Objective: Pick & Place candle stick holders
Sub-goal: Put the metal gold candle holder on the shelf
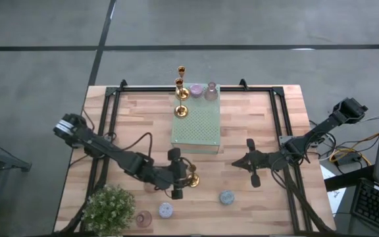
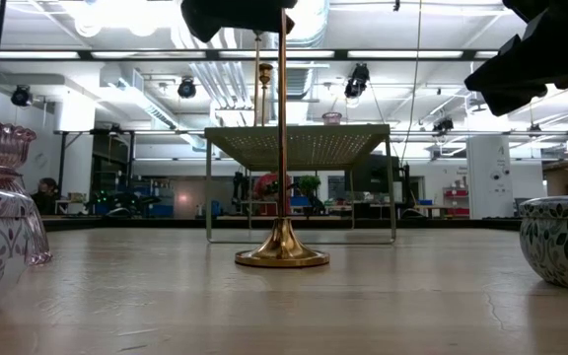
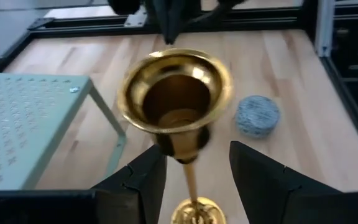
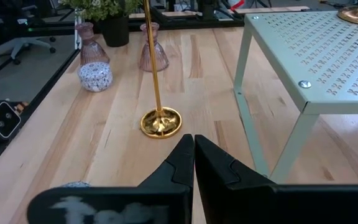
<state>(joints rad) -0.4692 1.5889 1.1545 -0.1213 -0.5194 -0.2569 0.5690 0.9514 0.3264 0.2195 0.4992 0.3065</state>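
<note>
A slim gold candlestick [image 1: 191,176] stands upright on its round base [image 2: 282,258] on the table, near the front of the pale green perforated stand [image 1: 196,124]. My left gripper [image 3: 196,154] is open, with one finger on each side of the candlestick's stem [image 3: 192,180] just below its cup, touching nothing. Two more gold candlesticks [image 1: 181,99] and two pink holders [image 1: 203,90] stand on the stand's far end. My right gripper [image 1: 252,164] is shut and empty, to the right of the stand; its closed fingers [image 4: 193,152] show in the right wrist view.
A bushy potted plant [image 1: 108,208] stands at the near left corner. Small holders stand along the near edge: a taller, narrow-necked pink one [image 1: 143,218], a speckled one [image 1: 166,210] and a grey-blue one [image 1: 226,197]. Bare wood lies between the stand and my right gripper.
</note>
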